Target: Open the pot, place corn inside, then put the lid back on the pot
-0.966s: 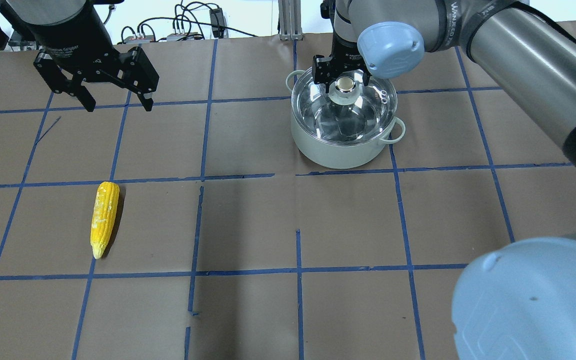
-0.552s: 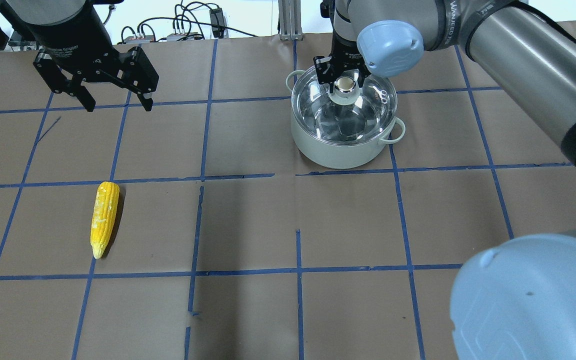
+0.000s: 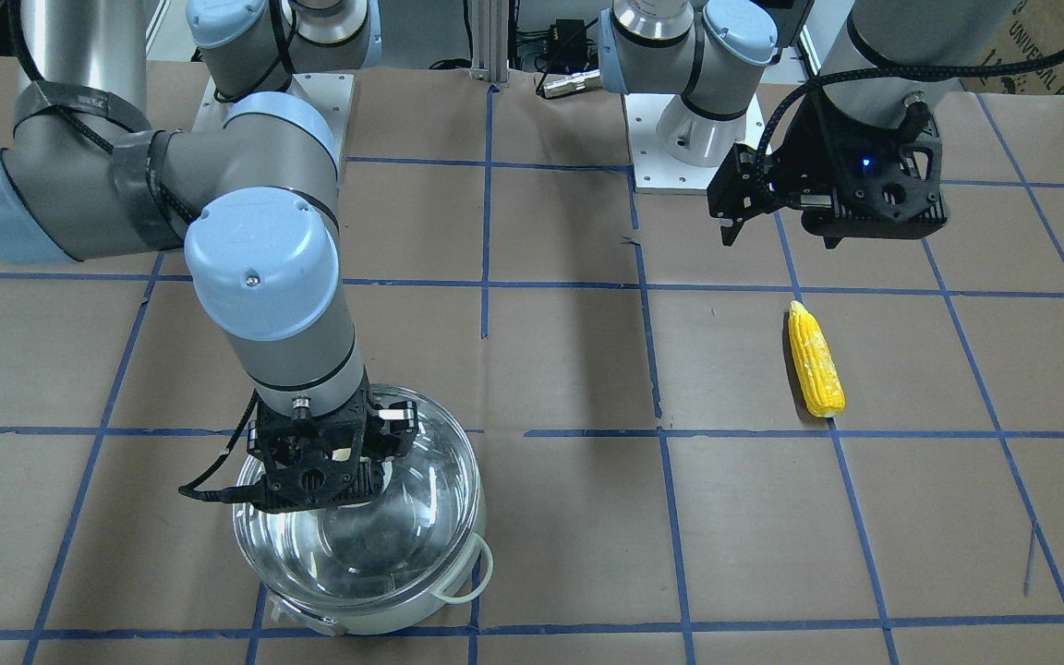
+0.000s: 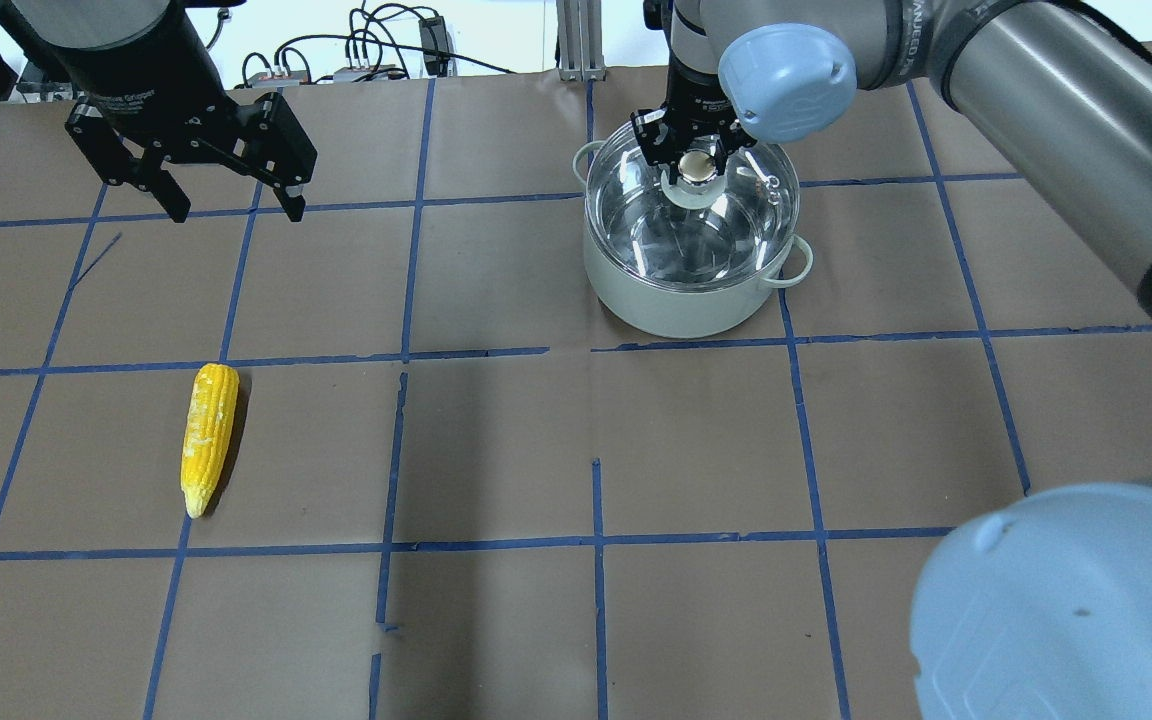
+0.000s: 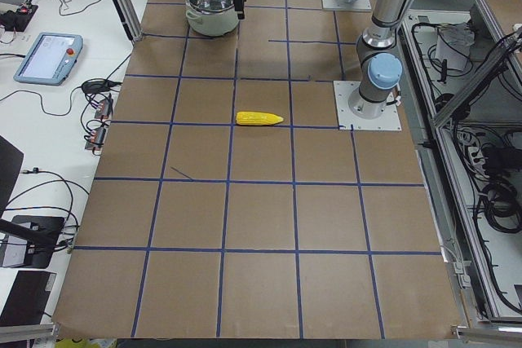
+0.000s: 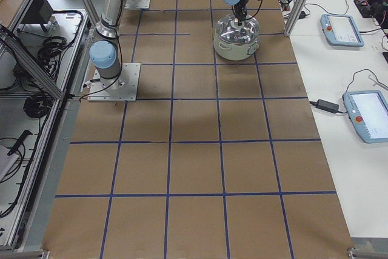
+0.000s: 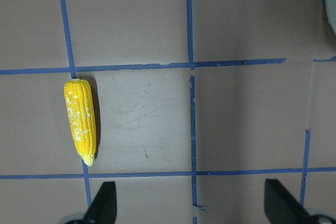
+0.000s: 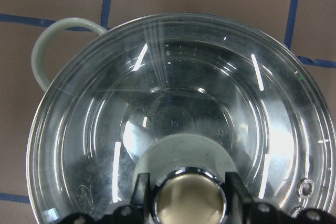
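Note:
The pot (image 4: 681, 310) stands at the far right of the table; it also shows in the front view (image 3: 375, 621). My right gripper (image 4: 698, 165) is shut on the knob (image 8: 189, 203) of the clear glass lid (image 4: 636, 195) and the lid still rests on the pot's rim (image 3: 403, 526). The right wrist view looks down through the lid (image 8: 210, 114) into the shiny pot. The yellow corn (image 4: 208, 438) lies on the table at the near left, point toward me. My left gripper (image 4: 236, 210) is open and empty, high over the far left. The corn (image 7: 80, 120) lies ahead of its fingers.
Brown paper with a blue tape grid covers the table (image 4: 496, 450). Cables and boxes sit beyond the far edge (image 4: 366, 60). The right arm's elbow (image 4: 1066, 600) fills the near right corner of the overhead view.
My right gripper has closed on the lid's knob, and the lid still rests on the pot's rim. The left arm and the corn have not moved.

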Available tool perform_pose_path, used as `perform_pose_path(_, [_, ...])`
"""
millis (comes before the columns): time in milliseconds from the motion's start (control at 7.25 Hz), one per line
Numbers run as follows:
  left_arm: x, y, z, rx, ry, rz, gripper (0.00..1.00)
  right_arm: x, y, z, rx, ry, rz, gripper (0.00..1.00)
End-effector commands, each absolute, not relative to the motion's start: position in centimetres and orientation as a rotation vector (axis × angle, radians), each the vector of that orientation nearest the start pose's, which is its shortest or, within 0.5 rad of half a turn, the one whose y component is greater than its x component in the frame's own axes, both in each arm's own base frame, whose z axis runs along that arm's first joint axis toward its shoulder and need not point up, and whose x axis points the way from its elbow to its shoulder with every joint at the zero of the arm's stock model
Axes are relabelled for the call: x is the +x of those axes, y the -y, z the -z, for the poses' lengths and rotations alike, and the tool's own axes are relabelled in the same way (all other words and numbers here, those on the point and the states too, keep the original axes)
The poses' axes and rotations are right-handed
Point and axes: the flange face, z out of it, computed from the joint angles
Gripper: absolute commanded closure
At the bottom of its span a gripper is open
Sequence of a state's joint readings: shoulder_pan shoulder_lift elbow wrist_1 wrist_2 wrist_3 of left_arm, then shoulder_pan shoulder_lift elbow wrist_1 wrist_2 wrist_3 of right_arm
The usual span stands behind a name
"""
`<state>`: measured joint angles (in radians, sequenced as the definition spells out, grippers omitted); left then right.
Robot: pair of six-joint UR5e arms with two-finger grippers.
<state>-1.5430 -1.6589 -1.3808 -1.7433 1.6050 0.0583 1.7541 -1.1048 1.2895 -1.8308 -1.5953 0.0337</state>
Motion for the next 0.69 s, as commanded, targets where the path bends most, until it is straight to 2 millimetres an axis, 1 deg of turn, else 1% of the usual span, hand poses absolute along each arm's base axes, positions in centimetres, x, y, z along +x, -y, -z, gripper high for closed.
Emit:
perform_pose_path(0, [-11.0, 52.4, -51.4, 0.076, -3.111, -0.129, 0.0, 24.1, 62.9, -42.5, -0.224, -3.15, 0.107, 0.63])
perform_pose_path(138, [-9.6, 53.1, -49.1, 0.133, -3.117, -0.166, 0.0, 23.2, 61.4, -44.8, -0.228, -3.149, 0.124, 0.64])
perform_pose_path(276, [-6.8, 53.4, -46.3, 0.101, -3.124, -0.165, 0.0, 21.7, 60.2, -46.5, -0.241, -3.152, 0.114, 0.64])
perform_pose_path(414, [-4.9, 53.3, -42.8, 0.162, -3.125, -0.162, 0.0, 19.1, 58.7, -48.0, -0.258, -3.153, 0.1, 0.65])
perform_pose_path(552, [-3.1, 52.8, -39.3, 0.184, -3.124, -0.126, 0.0, 16.7, 56.7, -49.0, -0.268, -3.153, 0.108, 0.65])
